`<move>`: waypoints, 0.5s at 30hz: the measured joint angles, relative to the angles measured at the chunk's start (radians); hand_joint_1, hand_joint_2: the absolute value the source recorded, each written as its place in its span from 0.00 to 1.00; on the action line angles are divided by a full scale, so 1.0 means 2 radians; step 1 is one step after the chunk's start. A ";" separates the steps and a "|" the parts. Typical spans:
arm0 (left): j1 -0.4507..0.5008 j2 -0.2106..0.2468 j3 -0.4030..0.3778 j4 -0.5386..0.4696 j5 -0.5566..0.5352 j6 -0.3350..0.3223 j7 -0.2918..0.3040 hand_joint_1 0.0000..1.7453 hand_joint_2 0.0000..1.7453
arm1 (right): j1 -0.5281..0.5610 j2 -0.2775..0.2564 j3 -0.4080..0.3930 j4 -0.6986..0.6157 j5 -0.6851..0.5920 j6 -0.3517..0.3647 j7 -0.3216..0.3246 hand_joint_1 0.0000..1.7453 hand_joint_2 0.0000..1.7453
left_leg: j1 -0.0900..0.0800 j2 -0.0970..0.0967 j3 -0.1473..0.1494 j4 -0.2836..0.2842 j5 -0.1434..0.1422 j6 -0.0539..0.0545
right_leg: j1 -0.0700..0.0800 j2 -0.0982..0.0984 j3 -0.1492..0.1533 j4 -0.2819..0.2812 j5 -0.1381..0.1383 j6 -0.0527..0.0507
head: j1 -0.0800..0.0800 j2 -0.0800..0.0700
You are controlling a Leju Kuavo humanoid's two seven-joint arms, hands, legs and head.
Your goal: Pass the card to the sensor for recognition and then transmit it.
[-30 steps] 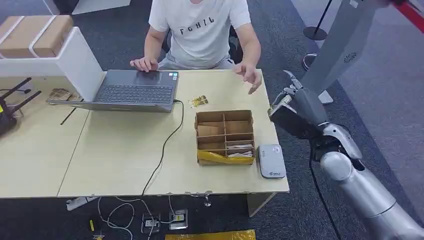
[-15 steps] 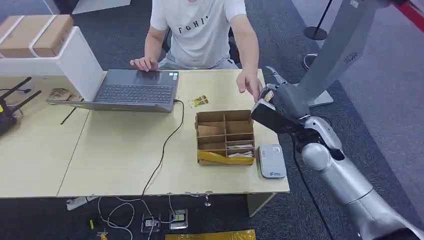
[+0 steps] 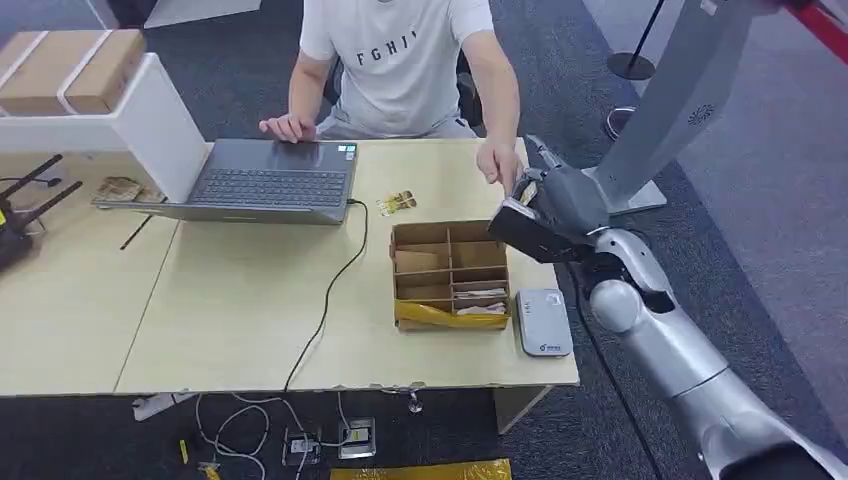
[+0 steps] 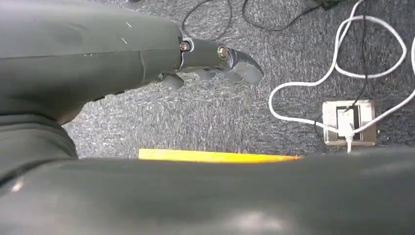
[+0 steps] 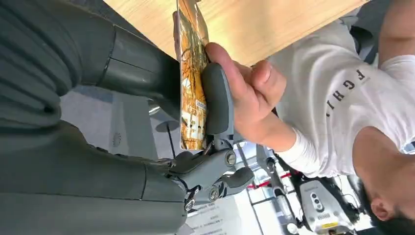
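Observation:
My right hand (image 3: 552,205) hovers over the table's far right corner, just beyond the cardboard divider box (image 3: 450,270). In the right wrist view it pinches an orange-brown printed card (image 5: 192,73) between thumb (image 5: 218,103) and fingers. The seated person's hand (image 5: 247,90) grips the same card from the other side; in the head view that person's hand (image 3: 497,160) meets mine. The white card sensor (image 3: 543,322) lies flat by the box near the front right edge. My left hand (image 4: 215,56) hangs over the carpet, holding nothing, fingers loosely extended.
An open laptop (image 3: 270,180) sits in front of the person, its cable running to the table's front edge. Small yellow cards (image 3: 397,203) lie beside it. A white shelf (image 3: 150,120) stands at the left. Cables and a power strip (image 4: 348,122) lie on the floor.
My right hand has moved left and toward the person with the card. The person's hand has come down to meet it and now grips the card.

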 joint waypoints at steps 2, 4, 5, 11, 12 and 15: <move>-0.001 0.000 -0.003 0.000 -0.001 -0.001 0.002 0.00 0.00 | -0.002 0.003 0.000 0.011 0.005 0.000 -0.001 0.00 1.00 | 0.000 0.000 0.000 0.000 0.000 0.000 | 0.000 0.000 0.000 0.000 0.000 0.000 | 0.000 0.000; -0.002 0.000 -0.005 0.000 -0.002 -0.002 0.002 0.00 0.00 | -0.002 0.006 -0.001 0.021 0.010 0.001 -0.002 0.00 1.00 | 0.000 0.000 0.000 0.000 0.000 0.000 | 0.000 0.000 0.000 0.000 0.000 0.000 | 0.000 0.000; -0.002 0.000 -0.007 0.000 -0.002 -0.003 0.002 0.00 0.00 | -0.002 0.007 -0.001 0.025 0.013 0.002 -0.002 0.00 1.00 | 0.000 0.000 0.000 0.000 0.000 0.000 | 0.000 0.000 0.000 0.000 0.000 0.000 | 0.000 0.000; -0.002 0.000 -0.008 0.000 -0.001 -0.006 0.003 0.00 0.00 | -0.002 0.013 0.000 0.043 0.037 0.001 -0.003 0.00 1.00 | 0.000 0.000 0.000 0.000 0.000 0.000 | 0.000 0.000 0.000 0.000 0.000 0.000 | 0.000 0.000; -0.002 0.000 -0.009 0.000 -0.001 -0.006 0.003 0.00 0.00 | -0.001 0.014 0.000 0.045 0.039 0.000 -0.002 0.00 1.00 | 0.000 0.000 0.000 0.000 0.000 0.000 | 0.000 0.000 0.000 0.000 0.000 0.000 | 0.000 0.000; -0.001 0.000 -0.012 0.000 0.004 -0.005 0.003 0.00 0.00 | 0.008 0.015 -0.004 0.044 0.043 -0.003 0.019 0.00 1.00 | 0.000 0.000 0.000 0.000 0.000 0.000 | 0.000 0.000 0.000 0.000 0.000 0.000 | 0.000 0.000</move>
